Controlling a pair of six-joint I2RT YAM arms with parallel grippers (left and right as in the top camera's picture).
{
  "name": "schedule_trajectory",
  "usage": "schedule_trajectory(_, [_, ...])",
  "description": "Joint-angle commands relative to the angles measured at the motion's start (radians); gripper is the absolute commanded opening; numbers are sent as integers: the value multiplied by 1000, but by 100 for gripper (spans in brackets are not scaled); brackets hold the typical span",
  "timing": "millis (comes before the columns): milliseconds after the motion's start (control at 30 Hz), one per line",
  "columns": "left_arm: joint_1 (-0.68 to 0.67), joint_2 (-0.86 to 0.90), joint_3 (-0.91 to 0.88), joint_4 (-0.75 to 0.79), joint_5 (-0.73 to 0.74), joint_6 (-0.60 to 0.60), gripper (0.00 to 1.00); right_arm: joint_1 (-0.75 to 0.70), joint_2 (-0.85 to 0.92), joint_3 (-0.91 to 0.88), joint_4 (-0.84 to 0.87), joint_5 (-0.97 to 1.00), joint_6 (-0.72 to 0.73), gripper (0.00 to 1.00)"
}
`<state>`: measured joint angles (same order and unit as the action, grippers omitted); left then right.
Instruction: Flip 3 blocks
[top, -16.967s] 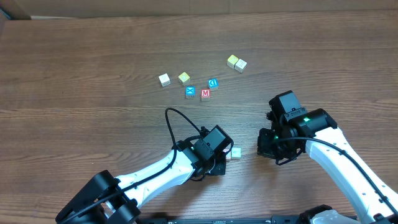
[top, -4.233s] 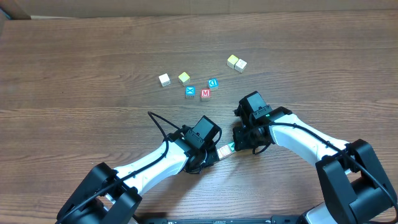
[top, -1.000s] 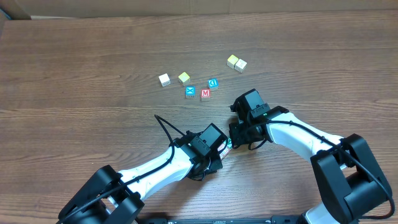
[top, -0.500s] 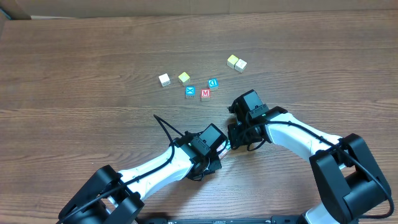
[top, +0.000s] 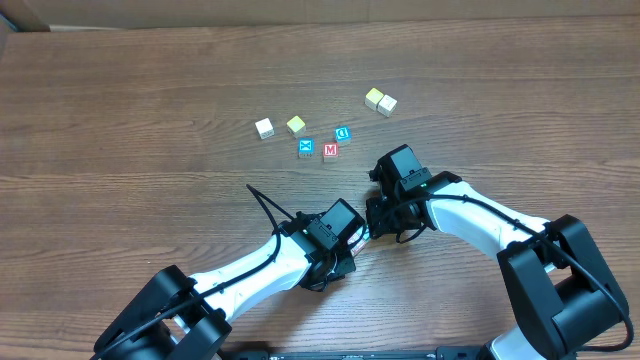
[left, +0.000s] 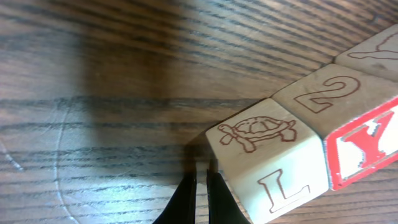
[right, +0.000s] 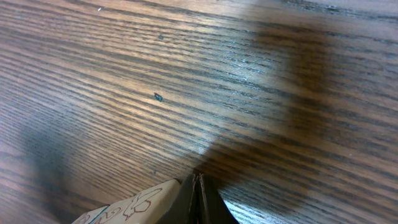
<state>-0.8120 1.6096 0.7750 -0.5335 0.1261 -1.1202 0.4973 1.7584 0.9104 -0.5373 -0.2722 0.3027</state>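
The left claw (left: 201, 171), jaws pinched nearly together and holding nothing, sat low on the wooden counter (top: 150, 100) with its tips at the lower corner of the turtle block (left: 267, 158), a pale cube with a turtle drawn on top and a letter L on its side. Touching that cube in a slanting row were the red Y block (left: 333, 102), which showed a 2 on its upper face, and a third block (left: 379, 50), cut off by the frame's edge. The right claw (right: 197, 180), also closed on nothing, pointed down at the counter with a sketched block (right: 134, 208) just beside its tips; which of the three cubes this was could not be told. Seen from above, both arms met near the front centre of the counter and hid most of the row between them. Well apart, farther back, lay a white cube (top: 264, 128), a yellow-green cube (top: 296, 125), the blue X cube (top: 306, 147), the red M cube (top: 330, 151) and the blue C cube (top: 342, 133), with a pale pair (top: 380, 100) touching each other beyond them.
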Motion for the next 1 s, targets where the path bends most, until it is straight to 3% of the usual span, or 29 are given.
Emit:
schedule_trajectory(0, [-6, 21, -3, -21, -29, -27, 4, 12, 34, -14, -9, 65, 36, 4])
schedule_trajectory(967, [-7, 21, -3, -15, -29, -61, 4, 12, 34, -14, 29, 84, 30, 4])
